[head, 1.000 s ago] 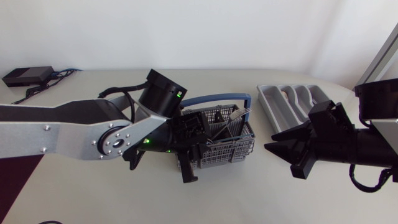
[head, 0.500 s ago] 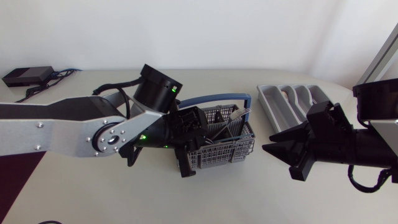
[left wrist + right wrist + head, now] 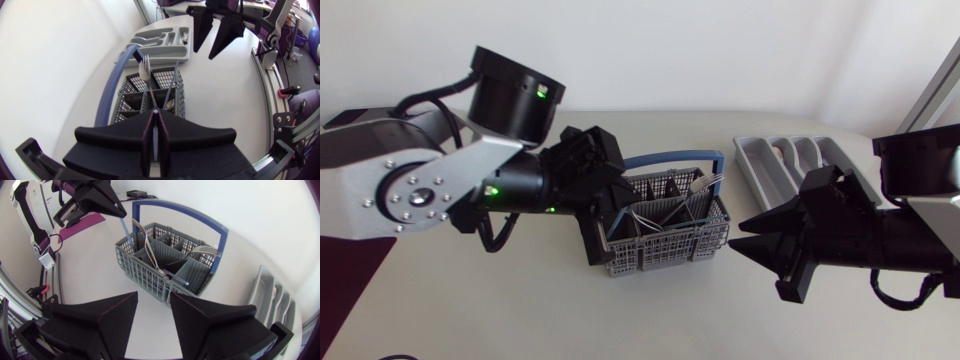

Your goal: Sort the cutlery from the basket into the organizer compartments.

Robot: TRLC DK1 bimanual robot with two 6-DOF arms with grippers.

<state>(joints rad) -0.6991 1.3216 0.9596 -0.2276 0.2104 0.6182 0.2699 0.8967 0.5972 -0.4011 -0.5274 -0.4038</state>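
Finding: over the last second the left arm rises and draws back from the basket (image 3: 670, 247). Its wrist now stands higher and further toward its own side of the surface.

Left tool (image 3: 595, 243): the left wrist view shows the fingers pressed together on a thin, straight light-blue piece of cutlery. The piece sits at the basket's end nearest the left arm. Its far end appears still at or within the rim, and full clearance cannot be confirmed.

Right tool (image 3: 745, 238): the fingers are spread and it holds nothing. It hangs between the basket and the organizer (image 3: 790, 160), little changed.

Assessment: extraction of one thin light-blue piece is under way. More cutlery remains in the basket. Delivery to the organizer, well apart from the left tool, is not yet done.
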